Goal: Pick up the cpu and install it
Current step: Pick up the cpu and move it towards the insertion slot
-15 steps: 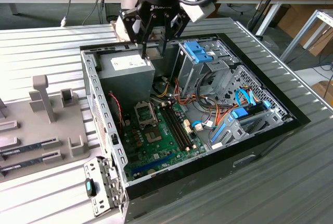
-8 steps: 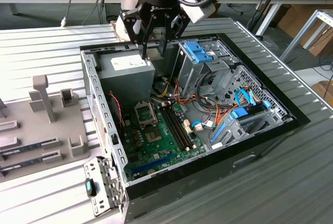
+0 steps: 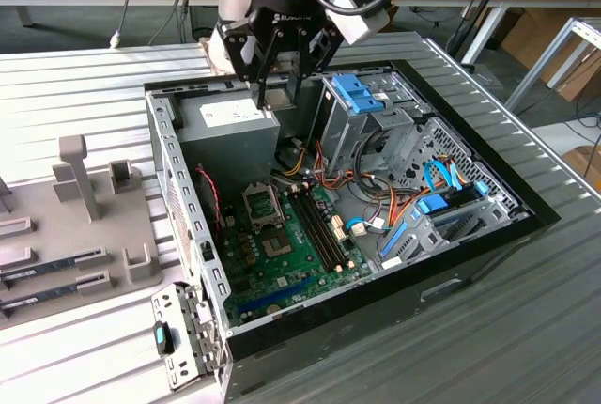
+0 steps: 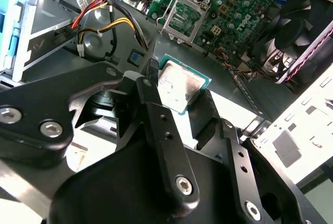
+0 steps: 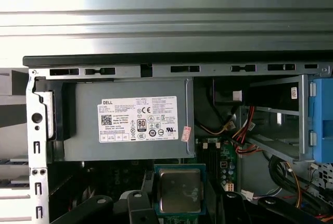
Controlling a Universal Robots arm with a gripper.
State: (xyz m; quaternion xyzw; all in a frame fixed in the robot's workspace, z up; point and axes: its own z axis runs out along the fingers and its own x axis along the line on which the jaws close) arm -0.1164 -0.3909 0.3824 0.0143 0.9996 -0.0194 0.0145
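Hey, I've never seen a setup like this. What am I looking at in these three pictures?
It is a robot arm working over an open computer case on a metal table. The exterior view looks on from outside, and both wrist views come from cameras riding on the arm. The arm's claw is shut on the cpu, a small silver square chip with a green rim. It is held above the grey power supply. Inside the case lies the green motherboard, its socket open and empty.
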